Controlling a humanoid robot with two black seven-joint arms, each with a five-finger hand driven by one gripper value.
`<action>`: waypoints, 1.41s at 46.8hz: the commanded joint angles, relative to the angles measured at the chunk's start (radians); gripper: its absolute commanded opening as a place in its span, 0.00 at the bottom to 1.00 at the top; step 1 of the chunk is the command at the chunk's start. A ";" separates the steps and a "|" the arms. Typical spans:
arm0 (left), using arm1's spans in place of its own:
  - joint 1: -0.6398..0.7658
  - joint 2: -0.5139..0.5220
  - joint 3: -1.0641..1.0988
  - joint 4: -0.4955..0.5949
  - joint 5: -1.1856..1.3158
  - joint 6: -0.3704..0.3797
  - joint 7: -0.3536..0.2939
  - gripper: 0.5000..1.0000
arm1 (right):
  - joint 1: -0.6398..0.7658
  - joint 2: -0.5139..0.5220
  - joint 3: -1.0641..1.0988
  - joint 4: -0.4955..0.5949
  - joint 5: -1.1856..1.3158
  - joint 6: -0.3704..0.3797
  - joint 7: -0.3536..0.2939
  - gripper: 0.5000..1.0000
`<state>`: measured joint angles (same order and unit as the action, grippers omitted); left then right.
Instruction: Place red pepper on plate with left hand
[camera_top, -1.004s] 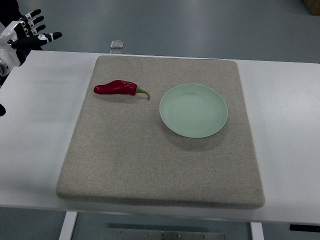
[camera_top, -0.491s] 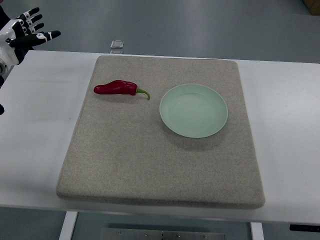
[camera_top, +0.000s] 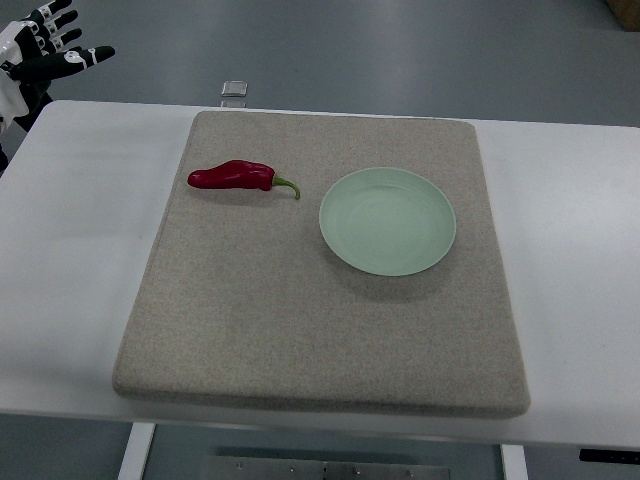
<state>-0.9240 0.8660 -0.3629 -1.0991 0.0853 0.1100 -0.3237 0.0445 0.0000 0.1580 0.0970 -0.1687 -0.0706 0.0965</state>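
Top view, white table (camera_top: 80, 250): a square beige felt mat (camera_top: 300, 320) is laid flat across the middle. On its far left part a glossy red pepper with a curled green stem (camera_top: 233, 176) is listed, lying on its side, stem toward a round pale green plate (camera_top: 387, 221), near it but apart. At the upper left corner the black-and-white left hand (camera_top: 40, 55) is seen, fingers spread wide, holding nothing, well apart from the pepper.

red pepper (camera_top: 232, 176) on mat (camera_top: 300, 320), plate (camera_top: 387, 221) beside
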 joint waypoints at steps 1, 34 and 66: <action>-0.007 0.002 0.002 0.001 0.002 -0.006 0.000 1.00 | 0.000 0.000 0.000 0.001 0.000 0.000 0.000 0.86; -0.018 0.004 0.005 0.002 0.004 -0.006 0.006 1.00 | 0.000 0.000 0.000 0.000 0.000 0.000 0.002 0.86; -0.274 -0.013 0.275 -0.010 0.260 0.002 0.049 1.00 | 0.000 0.000 0.000 0.000 0.000 0.000 0.000 0.86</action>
<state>-1.1616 0.8607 -0.1361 -1.1089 0.3213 0.1135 -0.2739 0.0444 0.0000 0.1580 0.0974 -0.1687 -0.0706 0.0966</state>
